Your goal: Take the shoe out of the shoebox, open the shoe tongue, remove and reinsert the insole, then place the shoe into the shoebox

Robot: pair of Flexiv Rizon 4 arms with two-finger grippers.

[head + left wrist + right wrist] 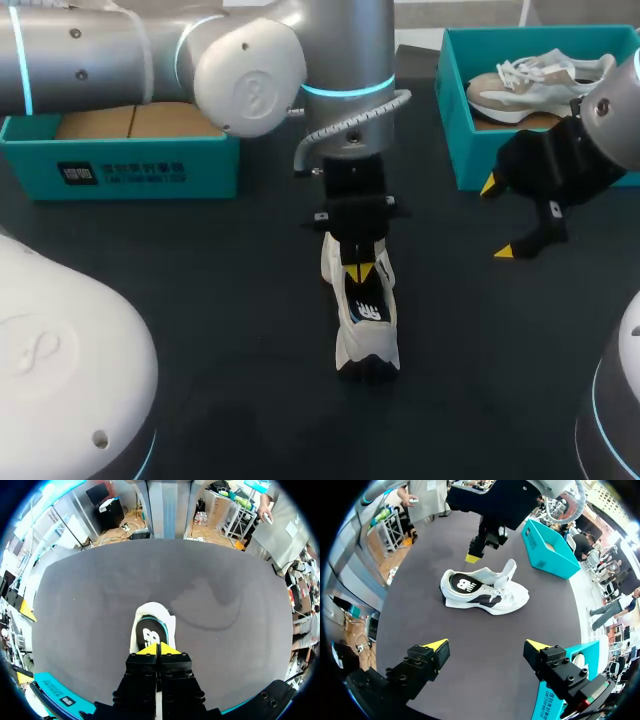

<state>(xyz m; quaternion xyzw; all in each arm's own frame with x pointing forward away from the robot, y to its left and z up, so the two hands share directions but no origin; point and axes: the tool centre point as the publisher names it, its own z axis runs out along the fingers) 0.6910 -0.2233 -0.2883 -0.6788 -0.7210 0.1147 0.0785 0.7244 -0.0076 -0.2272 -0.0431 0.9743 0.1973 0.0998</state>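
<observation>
I've got the shoe out, mid-worktop, tongue up, insole in; left hand narrow and empty over it, right hand wide by the far-right box; I'd judge reboxing remains.

front of shoe hidden under left tool, shoebox side hidden behind right arm

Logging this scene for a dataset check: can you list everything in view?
white shoe: one, white with a dark insole, mid-table
left shoebox: one, teal, back left
right shoebox: one, teal, back right
beige shoe: one, beige and white, inside the right shoebox
table: one, black
left tool: one, yellow tips shut, over the white shoe's opening
right tool: one, yellow tips open, in front of the right shoebox
</observation>
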